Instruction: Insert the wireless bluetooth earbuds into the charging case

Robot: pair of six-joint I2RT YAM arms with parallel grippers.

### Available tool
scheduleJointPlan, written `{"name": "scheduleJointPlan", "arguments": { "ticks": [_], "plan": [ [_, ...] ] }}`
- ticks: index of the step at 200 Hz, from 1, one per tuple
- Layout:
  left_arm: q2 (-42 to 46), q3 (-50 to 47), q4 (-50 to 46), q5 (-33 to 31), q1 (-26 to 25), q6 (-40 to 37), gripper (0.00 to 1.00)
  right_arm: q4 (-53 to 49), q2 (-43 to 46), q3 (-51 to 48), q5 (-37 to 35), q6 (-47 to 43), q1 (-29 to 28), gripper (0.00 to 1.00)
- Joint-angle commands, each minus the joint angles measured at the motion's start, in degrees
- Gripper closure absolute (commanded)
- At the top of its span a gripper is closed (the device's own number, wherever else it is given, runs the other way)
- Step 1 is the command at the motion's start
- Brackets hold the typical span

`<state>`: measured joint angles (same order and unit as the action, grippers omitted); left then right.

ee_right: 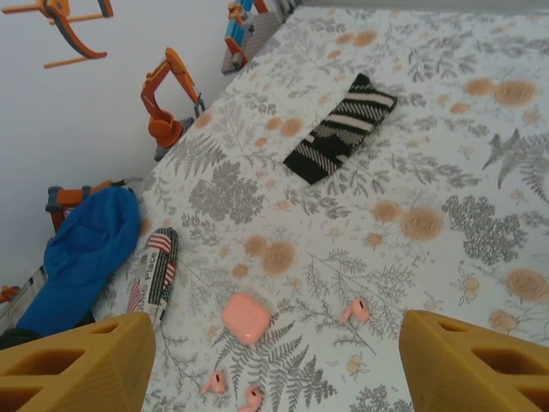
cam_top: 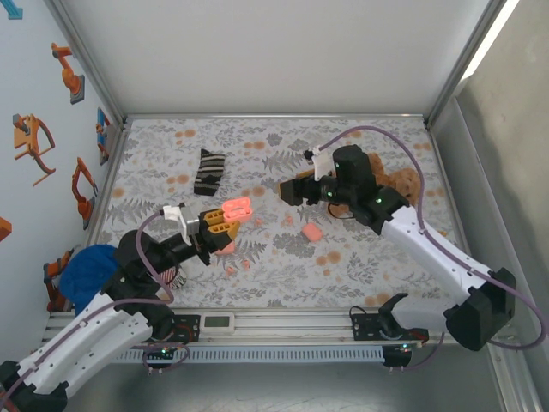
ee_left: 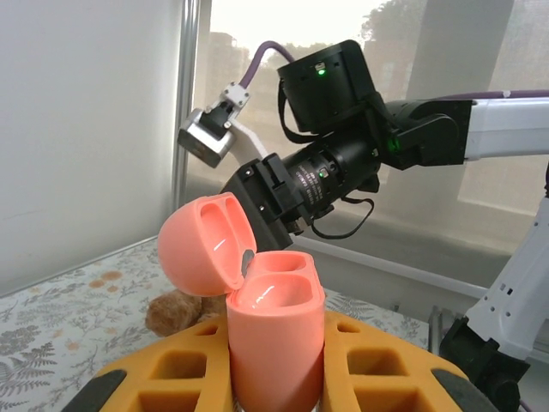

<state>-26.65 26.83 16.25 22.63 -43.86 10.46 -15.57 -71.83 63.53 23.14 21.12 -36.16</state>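
My left gripper (cam_top: 225,221) (ee_left: 274,345) is shut on a salmon-pink charging case (cam_top: 238,209) (ee_left: 273,302) and holds it upright above the cloth. The case's lid (ee_left: 206,245) is hinged open and both wells are empty. Four tiny pink earbuds lie loose on the floral cloth: two close together and two more towards the middle. Near them rests a closed pink case (ee_right: 246,318) (cam_top: 225,249). My right gripper (cam_top: 290,190) (ee_right: 274,378) hangs open above the cloth, across from the held case, with nothing between its fingers.
Another closed pink case (cam_top: 311,233) lies mid-table. A black-and-white striped cloth (cam_top: 208,172) (ee_right: 339,129) sits at the back. A blue cloth (cam_top: 90,270) (ee_right: 81,249) and a flag-patterned item (ee_right: 154,270) lie at the left. A brown teddy bear (cam_top: 401,184) sits behind my right arm.
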Motion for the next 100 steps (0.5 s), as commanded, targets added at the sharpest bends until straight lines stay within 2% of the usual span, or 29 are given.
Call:
{"name": "scheduleJointPlan", "arguments": {
  "ticks": [1, 25, 100],
  "plan": [
    [2.2, -0.6, -2.5, -1.1, -0.2, -1.3, 1.00, -4.5, -3.5, 3.1, 3.4, 2.4, 0.2, 0.32],
    [4.1, -0.6, -4.2, -1.9, -0.2, -1.7, 1.00, -7.3, -7.5, 5.1, 3.1, 3.6, 0.2, 0.37],
    [6.9, -1.1, -6.4, -3.3, -0.3, -1.9, 1.00, -9.6, -17.9, 7.2, 0.8, 3.9, -0.4, 0.44]
  ]
}}
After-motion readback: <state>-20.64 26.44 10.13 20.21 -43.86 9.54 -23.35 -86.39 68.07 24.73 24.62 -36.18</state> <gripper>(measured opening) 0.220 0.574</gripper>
